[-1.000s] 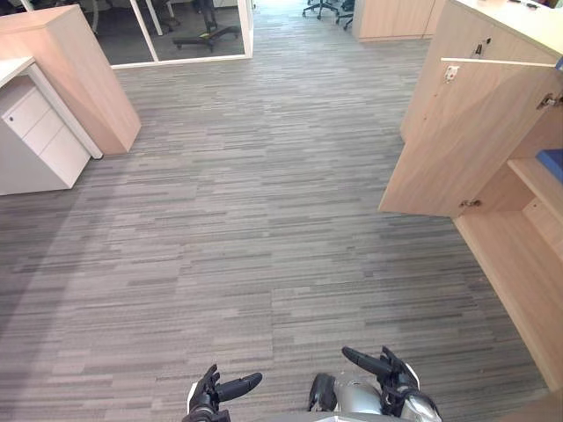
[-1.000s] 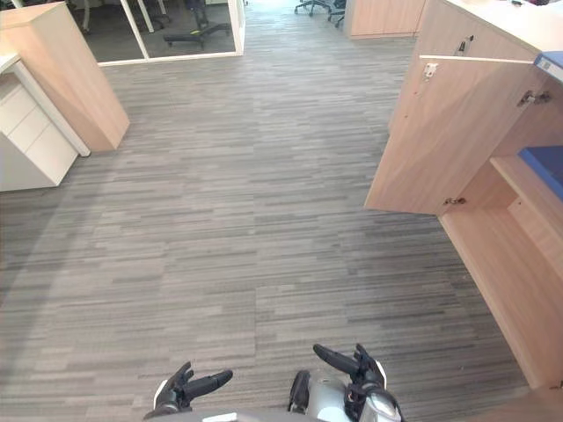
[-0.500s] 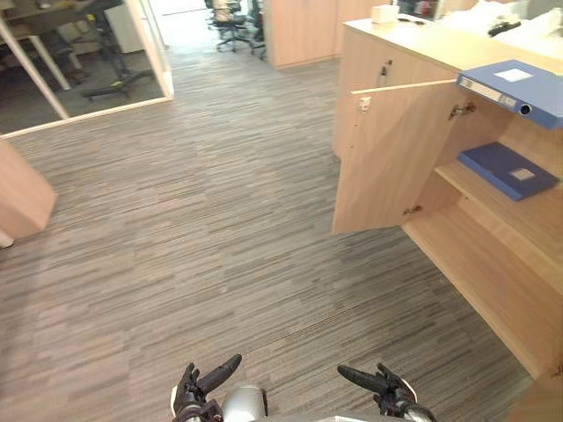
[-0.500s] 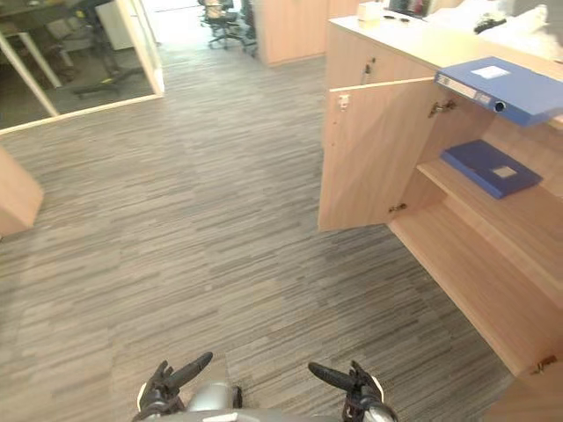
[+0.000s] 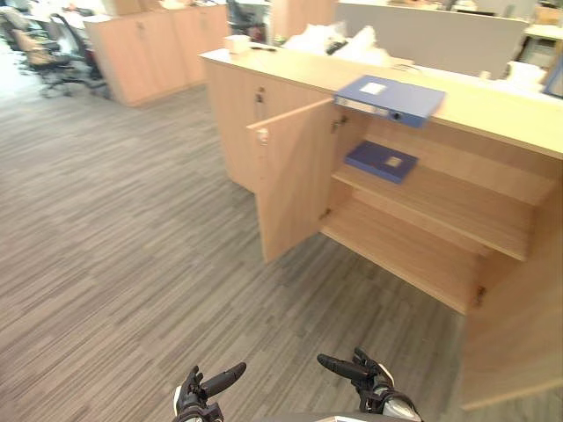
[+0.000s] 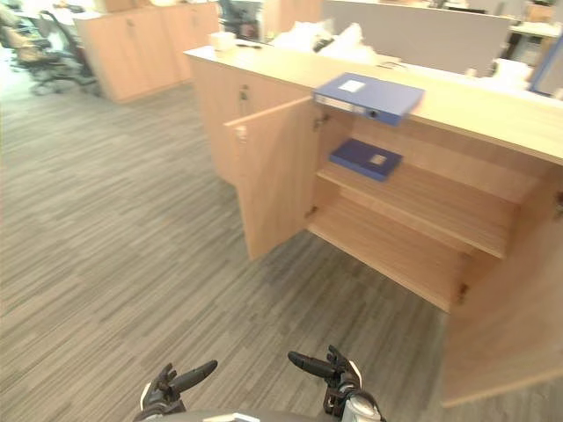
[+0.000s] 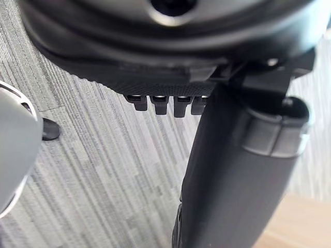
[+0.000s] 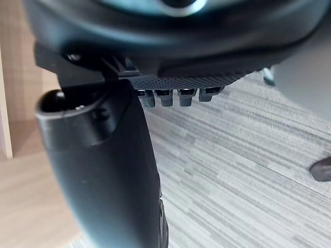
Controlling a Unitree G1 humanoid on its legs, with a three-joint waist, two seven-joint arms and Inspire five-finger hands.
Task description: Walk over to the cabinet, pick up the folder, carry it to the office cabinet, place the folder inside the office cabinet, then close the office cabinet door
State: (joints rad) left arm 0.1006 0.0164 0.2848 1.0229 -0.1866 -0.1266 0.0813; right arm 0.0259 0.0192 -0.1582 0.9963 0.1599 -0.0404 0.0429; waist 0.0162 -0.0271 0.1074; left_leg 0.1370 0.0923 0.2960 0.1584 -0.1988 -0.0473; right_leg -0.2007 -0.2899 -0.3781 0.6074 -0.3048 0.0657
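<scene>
Hands low before me: my left hand [image 5: 206,391] and my right hand [image 5: 362,374] hung slack, fingers stretched out and clasping nothing, above the grey striped carpet [image 5: 132,264]. Beyond them stood the office cabinet [image 5: 230,123], its door [image 5: 286,180] swung wide. The blue folder [image 5: 390,97] lay on the cabinet's top; a darker folder [image 5: 381,161] rested on the upper shelf [image 5: 457,198] inside. Office chairs [image 5: 35,61] stood far off at the left.

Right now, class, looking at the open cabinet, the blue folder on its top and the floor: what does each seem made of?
Cabinet: light wood-look board, matt, faint grain; likely laminate.
Folder: stiff blue board, probably plastic-coated, with a slight sheen.
Floor: grey striped covering, carpet or vinyl; cannot tell.
</scene>
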